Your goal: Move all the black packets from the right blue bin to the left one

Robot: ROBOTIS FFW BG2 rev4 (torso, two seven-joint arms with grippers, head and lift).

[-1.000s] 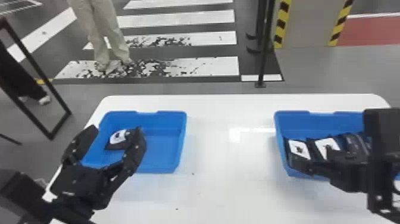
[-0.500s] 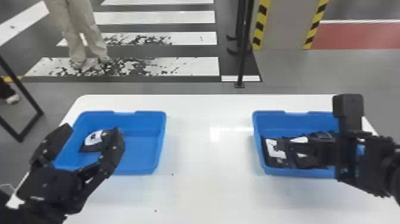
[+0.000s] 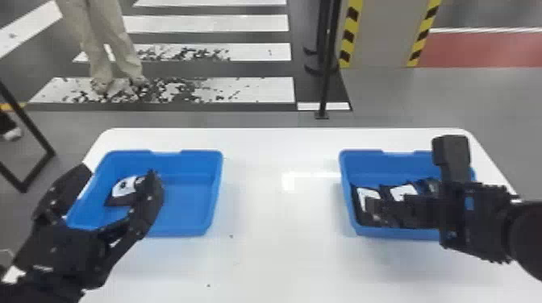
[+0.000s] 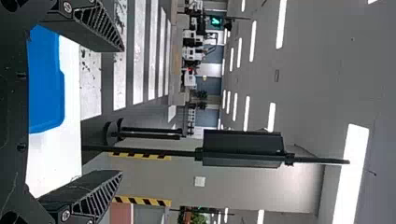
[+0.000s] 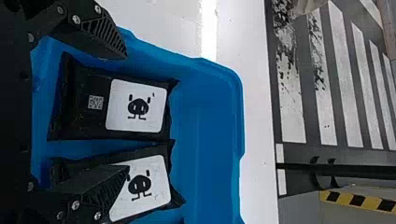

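Your right tool (image 5: 127,112) is the nearer one for the pick: its two fingers stand apart, one to each side of the leftmost packet (image 5: 79,109) in the right bin (image 3: 363,152). You can't read the height from here, but the packet lies below and between the fingertips, label up, its long axis running near to far, so you'd be pinching it across the short way. Mind the right-hand finger: it overlaps the middle packet (image 5: 142,186), lying just beside, and could snag or drag that one if you go straight down. I'd ease left a touch first, though the bin's left wall is near that packet too, leaving little room there. One more black packet (image 3: 430,185) lies farther right, partly hidden.

Your left tool (image 3: 120,172) is over the left bin (image 3: 199,153), fingers apart and holding nothing; a single packet (image 3: 124,186) lies in there, partly behind a finger. It would probably need to back off before a drop. The bin's right half is open floor, and the bare counter (image 3: 258,241) between the bins gives you a free carry, once you lift over both rims.
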